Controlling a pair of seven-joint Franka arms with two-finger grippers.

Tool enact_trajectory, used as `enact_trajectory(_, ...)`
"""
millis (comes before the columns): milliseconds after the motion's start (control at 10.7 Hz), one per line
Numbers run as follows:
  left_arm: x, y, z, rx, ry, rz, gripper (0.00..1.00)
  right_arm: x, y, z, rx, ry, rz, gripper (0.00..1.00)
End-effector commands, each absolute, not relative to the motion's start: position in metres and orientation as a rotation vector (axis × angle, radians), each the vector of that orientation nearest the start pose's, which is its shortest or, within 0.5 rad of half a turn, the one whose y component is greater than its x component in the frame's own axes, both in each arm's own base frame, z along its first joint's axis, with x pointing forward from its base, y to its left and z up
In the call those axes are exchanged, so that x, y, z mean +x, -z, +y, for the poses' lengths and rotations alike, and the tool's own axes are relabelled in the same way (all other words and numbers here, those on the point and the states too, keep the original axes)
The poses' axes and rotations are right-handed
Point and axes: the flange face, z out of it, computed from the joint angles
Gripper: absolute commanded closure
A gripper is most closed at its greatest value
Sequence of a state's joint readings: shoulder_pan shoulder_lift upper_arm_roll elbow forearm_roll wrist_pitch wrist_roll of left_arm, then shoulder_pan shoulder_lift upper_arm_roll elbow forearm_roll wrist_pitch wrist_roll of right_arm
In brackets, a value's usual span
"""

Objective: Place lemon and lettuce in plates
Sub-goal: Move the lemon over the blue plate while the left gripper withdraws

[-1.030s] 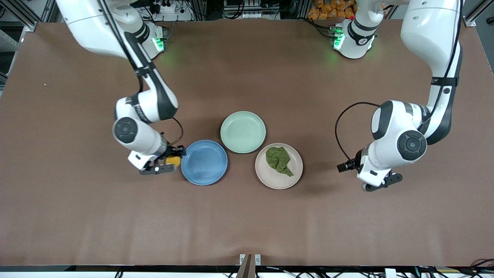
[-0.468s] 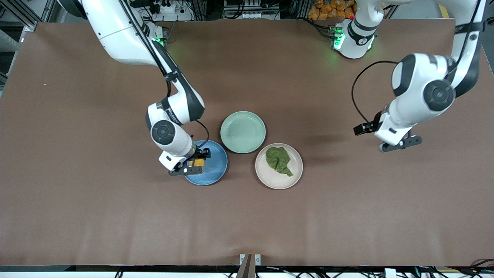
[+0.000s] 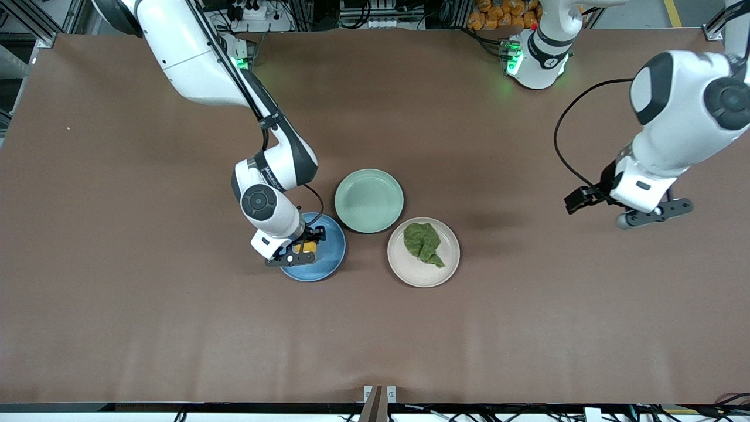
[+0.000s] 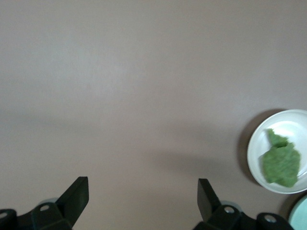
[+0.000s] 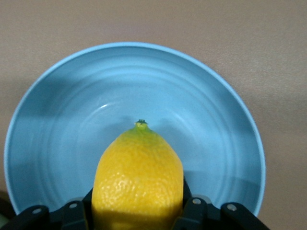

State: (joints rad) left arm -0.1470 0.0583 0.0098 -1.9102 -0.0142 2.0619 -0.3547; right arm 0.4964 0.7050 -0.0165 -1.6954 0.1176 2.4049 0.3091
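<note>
My right gripper (image 3: pixel 300 247) is shut on the yellow lemon (image 3: pixel 304 248) and holds it over the blue plate (image 3: pixel 325 261). In the right wrist view the lemon (image 5: pixel 138 182) fills the jaws, nubby tip toward the middle of the blue plate (image 5: pixel 62 124). The dark green lettuce (image 3: pixel 425 242) lies in the beige-white plate (image 3: pixel 410 272), also seen in the left wrist view as lettuce (image 4: pixel 280 163) in the plate (image 4: pixel 256 155). My left gripper (image 3: pixel 650 214) is open and holds nothing, up over bare table toward the left arm's end, well away from the plates.
A pale mint-green plate (image 3: pixel 369 200) stands bare, farther from the front camera, touching close to both other plates. The brown table mat (image 3: pixel 176 328) spreads wide around the three plates.
My right gripper has carried the lemon from beside the blue plate to over it. My left arm has lifted and drawn away from the beige-white plate toward its own end of the table.
</note>
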Motion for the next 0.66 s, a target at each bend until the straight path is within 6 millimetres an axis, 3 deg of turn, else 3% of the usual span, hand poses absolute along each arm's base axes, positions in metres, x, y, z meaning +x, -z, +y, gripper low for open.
enact_trajectory(0, 0.572, -0.506, -0.074, -3.145, 0.204, -0.252, 0.0, 0.604, -0.184, 0.317, -3.074, -0.016, -0.115, 0.31)
enact_trajectory(94, 0.569, -0.517, -0.065, -3.144, 0.209, -0.233, 0.0, 0.604, -0.184, 0.318, -3.075, -0.016, -0.12, 0.0)
enact_trajectory(562, 0.574, -0.583, -0.063, -3.148, 0.214, -0.119, 0.0, 0.613, -0.209, 0.31, -3.072, -0.017, -0.093, 0.0)
